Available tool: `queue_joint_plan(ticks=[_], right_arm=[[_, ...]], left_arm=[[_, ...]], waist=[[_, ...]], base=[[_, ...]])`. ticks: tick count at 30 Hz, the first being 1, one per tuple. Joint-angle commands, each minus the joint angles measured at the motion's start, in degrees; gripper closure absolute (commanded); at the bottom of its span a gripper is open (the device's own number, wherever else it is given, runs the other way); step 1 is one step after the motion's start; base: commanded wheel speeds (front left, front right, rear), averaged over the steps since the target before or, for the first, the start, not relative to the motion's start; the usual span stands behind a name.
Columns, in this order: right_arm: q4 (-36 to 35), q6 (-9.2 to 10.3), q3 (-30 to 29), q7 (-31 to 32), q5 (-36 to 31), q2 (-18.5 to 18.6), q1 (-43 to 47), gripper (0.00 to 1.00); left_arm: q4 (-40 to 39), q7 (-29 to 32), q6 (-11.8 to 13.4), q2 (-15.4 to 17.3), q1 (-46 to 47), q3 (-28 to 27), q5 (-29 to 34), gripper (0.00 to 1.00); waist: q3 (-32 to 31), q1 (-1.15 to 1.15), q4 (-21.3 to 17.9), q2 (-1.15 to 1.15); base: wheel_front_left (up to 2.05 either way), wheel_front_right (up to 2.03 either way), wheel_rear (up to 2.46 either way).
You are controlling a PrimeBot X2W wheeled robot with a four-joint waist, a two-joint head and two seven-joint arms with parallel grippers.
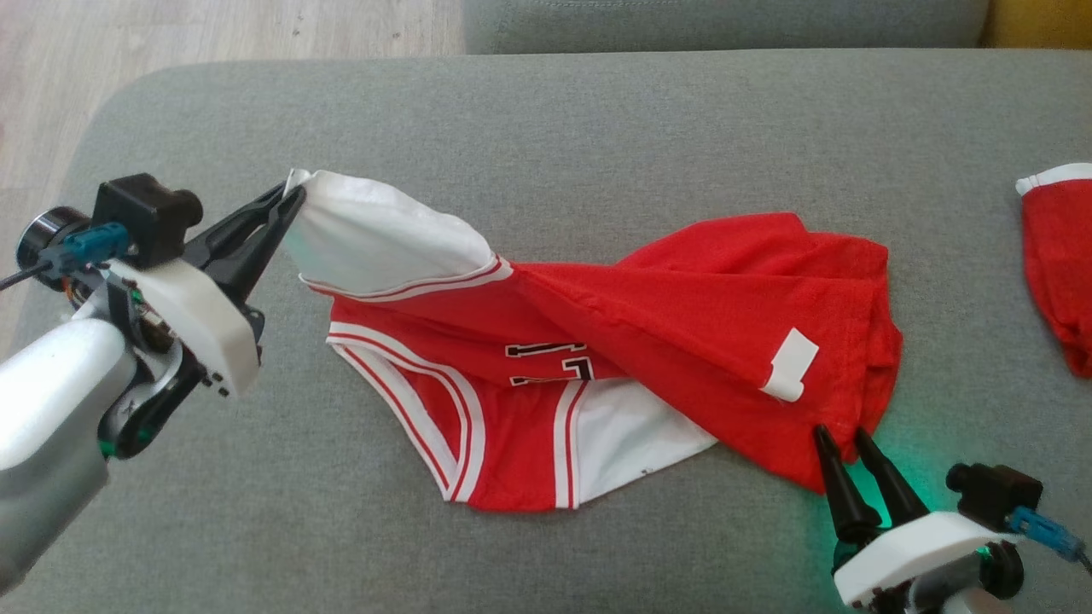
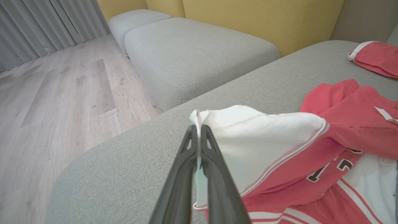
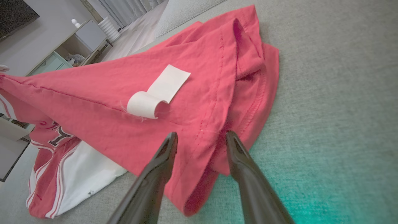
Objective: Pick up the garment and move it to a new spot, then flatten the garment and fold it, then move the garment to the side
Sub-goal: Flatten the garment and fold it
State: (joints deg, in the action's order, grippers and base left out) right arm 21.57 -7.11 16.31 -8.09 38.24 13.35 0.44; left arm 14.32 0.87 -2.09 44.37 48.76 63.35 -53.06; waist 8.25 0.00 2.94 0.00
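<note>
**Head view.** At centre, on the grey sofa cushion (image 1: 512,111): red-and-white garment (image 1: 665,307), crumpled and twisted, running from 9 o'clock to 4 o'clock. At 9 o'clock: left hand (image 1: 294,192), fingers pressed together, pinching the garment's white corner and holding it raised off the cushion. At 5 o'clock: right hand (image 1: 840,433), fingers spread, tips at the red hem. Just beyond those tips, toward 11 o'clock: white label (image 1: 792,362), curled, on the red cloth. At 3 o'clock, well apart from the garment: second red garment (image 1: 1058,256) with white trim, cut off by the frame edge. At 11 o'clock: wooden floor (image 1: 171,34).

**Left wrist view.** At centre: left hand (image 2: 197,127) closed on the white corner, with the garment (image 2: 264,137) trailing toward 4 o'clock and black numerals visible. At 12 o'clock: yellow backrest (image 2: 248,15).

**Right wrist view.** At 6 o'clock: right hand (image 3: 201,134), fingers apart, a folded red hem between them. At 10 o'clock of the fingertips: the label (image 3: 155,93).
</note>
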Motion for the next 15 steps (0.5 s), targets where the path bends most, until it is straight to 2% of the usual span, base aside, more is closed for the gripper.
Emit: queue_joint_plan(ticks=[1, 4, 6, 8, 10, 13, 15], right_arm=[[-1.15, -0.37, 1.08, -0.92, 0.33, 1.26, -2.02, 0.23], [-0.38, -0.37, 1.95, -1.18, 1.04, 1.31, -3.02, 0.27], [0.1, -0.37, 2.58, -1.53, 1.37, 1.47, -3.74, 0.36], [0.58, -0.37, 3.12, -1.95, 1.77, 1.6, -4.32, 0.41], [1.0, -0.37, 3.74, -2.28, 2.1, 1.83, -4.88, 0.55], [1.55, -0.37, 4.37, -2.96, 2.31, 2.28, -5.48, 1.0], [1.79, -0.37, 4.53, -3.54, 2.18, 2.75, -5.64, 1.0]], left_arm=[[-0.55, -0.42, -0.01, 2.02, 1.92, -2.71, -0.43, 1.0], [-0.4, -0.39, -0.08, 1.9, 1.89, -2.58, -0.51, 1.0], [-0.29, -0.36, -0.15, 1.83, 1.91, -2.5, -0.54, 1.0], [-0.17, -0.37, -0.23, 1.78, 1.9, -2.41, -0.56, 1.0], [-0.1, -0.37, -0.27, 1.8, 1.9, -2.38, -0.61, 1.0], [0.02, -0.45, -0.25, 1.78, 1.85, -2.31, -0.63, 1.0], [0.19, -0.76, -0.23, 1.83, 1.63, -2.27, -0.64, 1.0]], waist=[[-0.01, 0.0, 0.04, 0.0], [-0.09, 0.0, 0.2, 0.0], [-0.13, 0.0, 0.29, 0.0], [-0.2, 0.0, 0.33, 0.0], [-0.19, 0.0, 0.3, 0.0], [-0.36, 0.0, 0.28, 0.0], [-0.9, 0.0, 0.1, 0.0]], base=[[0.0, 0.0, 0.0], [0.0, 0.0, 0.0], [0.0, 0.0, 0.0], [0.0, 0.0, 0.0], [0.0, 0.0, 0.0], [0.0, 0.0, 0.0], [0.0, 0.0, 0.0]])
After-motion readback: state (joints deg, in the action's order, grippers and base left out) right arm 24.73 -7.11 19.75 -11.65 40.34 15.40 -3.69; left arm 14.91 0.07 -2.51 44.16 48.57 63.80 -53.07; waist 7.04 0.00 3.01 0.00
